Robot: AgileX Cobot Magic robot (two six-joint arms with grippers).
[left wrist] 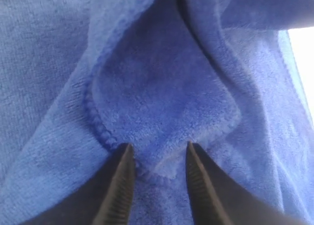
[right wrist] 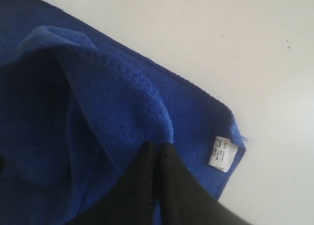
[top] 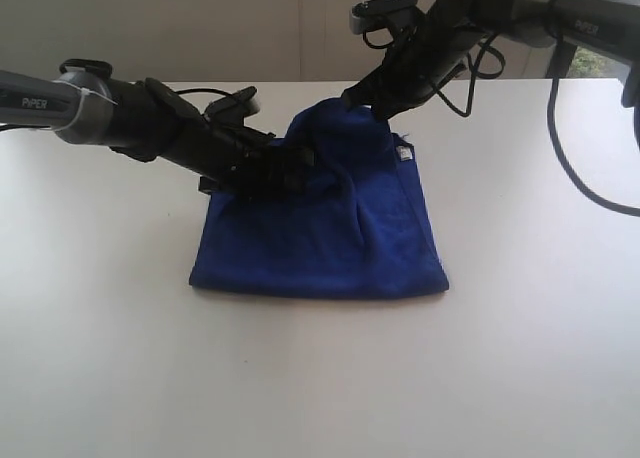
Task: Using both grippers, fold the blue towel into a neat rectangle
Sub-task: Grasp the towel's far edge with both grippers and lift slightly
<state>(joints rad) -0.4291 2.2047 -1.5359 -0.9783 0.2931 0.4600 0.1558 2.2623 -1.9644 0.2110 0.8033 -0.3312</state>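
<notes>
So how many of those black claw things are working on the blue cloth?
2. The left gripper lies low on the left side of the blue towel, jaws apart. The right gripper, coming from the right, pinches the towel's lifted far edge near the white tag.

Open table (top: 320, 378) around raised towel (top: 330, 238)

Left hand (left wrist: 158, 147) jaws apart, right hand (right wrist: 156, 146) clamped closed

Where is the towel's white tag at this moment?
In the exterior view the white tag sits on the upper right edge of the blue towel, just below and right of the right gripper pinching the cloth's raised peak.
</notes>
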